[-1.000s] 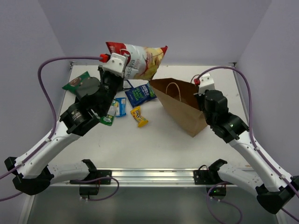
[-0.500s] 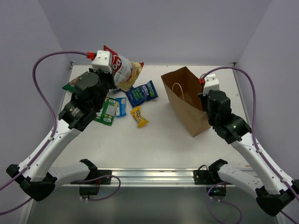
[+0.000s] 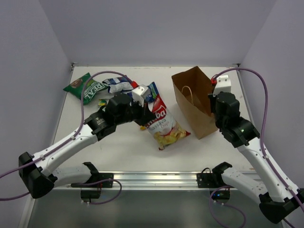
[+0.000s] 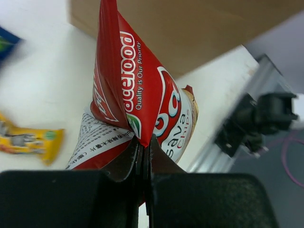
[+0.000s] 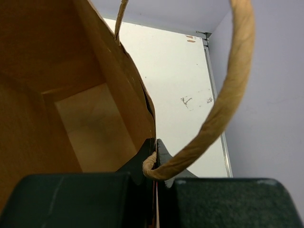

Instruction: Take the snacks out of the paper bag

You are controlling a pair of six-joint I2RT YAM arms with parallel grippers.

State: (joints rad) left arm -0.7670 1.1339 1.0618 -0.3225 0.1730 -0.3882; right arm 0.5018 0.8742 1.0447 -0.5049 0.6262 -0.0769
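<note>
The brown paper bag (image 3: 191, 102) stands upright at the right of the table, mouth up. My right gripper (image 3: 212, 99) is shut on its right rim; the right wrist view shows the jaws (image 5: 156, 142) pinching the paper wall (image 5: 85, 71) at the base of a twisted handle (image 5: 228, 95). My left gripper (image 3: 144, 117) is shut on the top edge of the red chip bag (image 3: 165, 127), which hangs slanted over the table left of the paper bag. The left wrist view shows the red bag (image 4: 142, 104) in the jaws (image 4: 145, 142), with a small yellow packet (image 4: 28, 140) beside it.
A green bag (image 3: 85, 87) lies at the far left. Blue packets (image 3: 116, 84) lie behind my left arm, and another blue one (image 3: 152, 90) is next to the wrist. The table's front rail (image 3: 156, 178) runs along the near edge. Walls close in on three sides.
My left arm has swung the red chip bag from high at the back left down over the table beside the paper bag. The paper bag has been stood more upright.
</note>
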